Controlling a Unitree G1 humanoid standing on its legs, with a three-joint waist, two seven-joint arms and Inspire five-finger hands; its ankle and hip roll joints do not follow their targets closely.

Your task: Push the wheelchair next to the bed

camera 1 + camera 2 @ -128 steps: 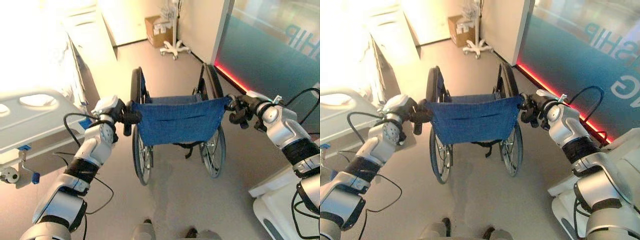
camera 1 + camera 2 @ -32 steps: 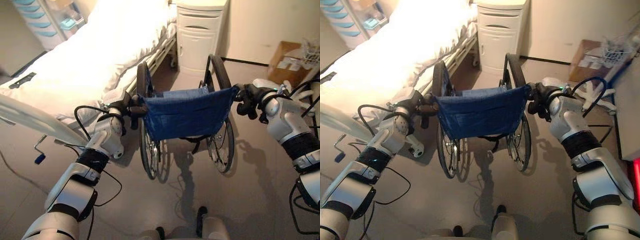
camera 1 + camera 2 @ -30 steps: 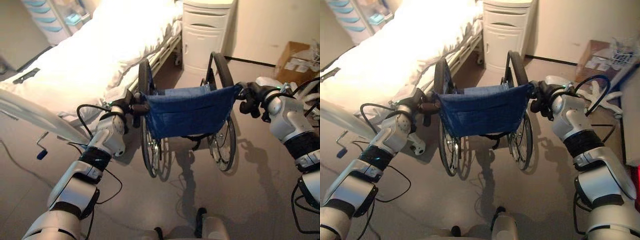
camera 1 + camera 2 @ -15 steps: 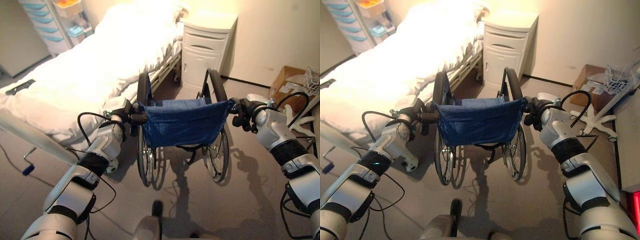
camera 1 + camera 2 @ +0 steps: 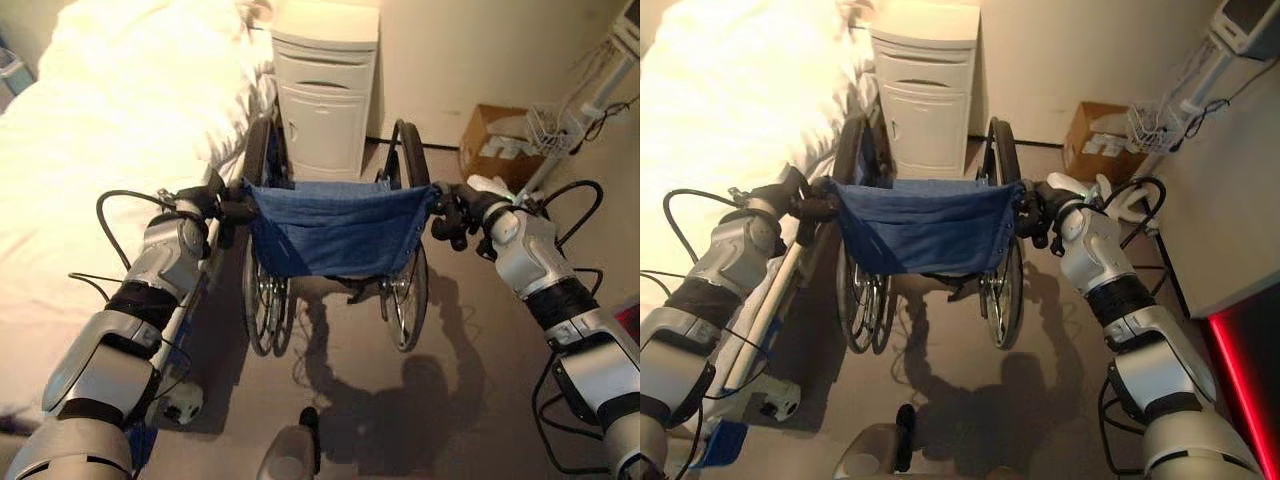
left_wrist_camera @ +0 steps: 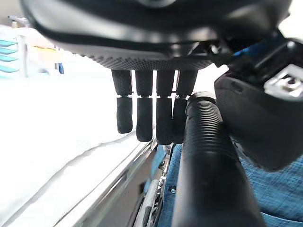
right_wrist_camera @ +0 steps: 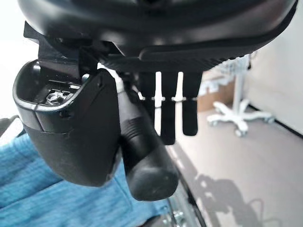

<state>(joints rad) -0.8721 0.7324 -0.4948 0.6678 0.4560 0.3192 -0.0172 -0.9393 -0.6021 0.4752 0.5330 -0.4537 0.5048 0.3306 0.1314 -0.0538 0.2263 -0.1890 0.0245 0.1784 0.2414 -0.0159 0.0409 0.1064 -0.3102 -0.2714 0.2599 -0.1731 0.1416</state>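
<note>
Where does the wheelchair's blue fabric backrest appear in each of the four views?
Left eye view: blue backrest at centre, stretched between the left hand and the right hand.
Right eye view: left of centre, in front of the white bedside cabinet.
Left wrist view: a blue strip in one corner, beside the black push handle.
Right wrist view: a blue patch in one corner.
Shared landmark: the push handles.

Wheelchair alongside the bed.
Upright on the floor, blue cloth backrest facing the camera, two large spoked wheels; its left wheel stands just beside the white-covered bed's side rail.
</note>
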